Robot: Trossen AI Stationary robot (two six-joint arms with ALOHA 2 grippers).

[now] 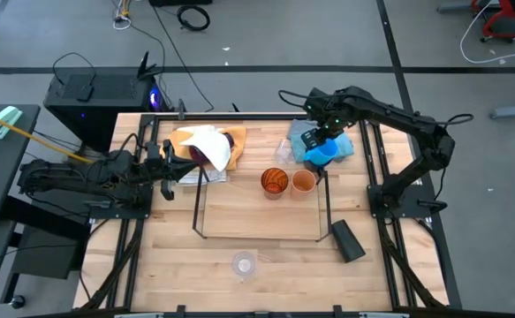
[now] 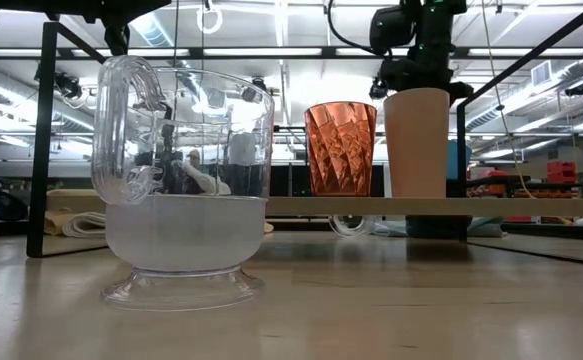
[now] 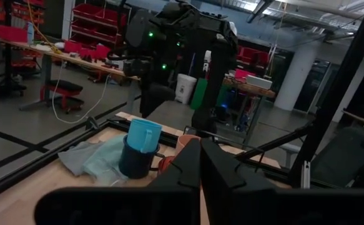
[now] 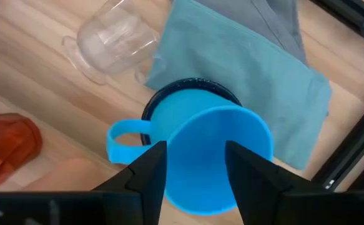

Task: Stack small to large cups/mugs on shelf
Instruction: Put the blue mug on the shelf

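A light-blue mug [image 4: 216, 159] sits slightly tilted inside a navy mug [image 3: 135, 164], next to a blue cloth [image 4: 256, 75] at the table's far right. My right gripper [image 4: 194, 165] points down over the mug, open, with its fingers above the rim; no touch shows. An amber tumbler [image 1: 275, 181] and a small orange cup [image 1: 304, 181] stand upright on the shelf [image 1: 257, 231], at its far right. My left gripper [image 3: 200, 165] waits shut and level at the table's left, holding nothing.
A clear mug [image 1: 244, 263] stands near the front edge. A black cup [image 1: 347, 240] lies on its side right of the shelf. A clear cup [image 4: 110, 40] lies by the blue cloth. Yellow and white cloths [image 1: 206, 146] lie heaped at the far left.
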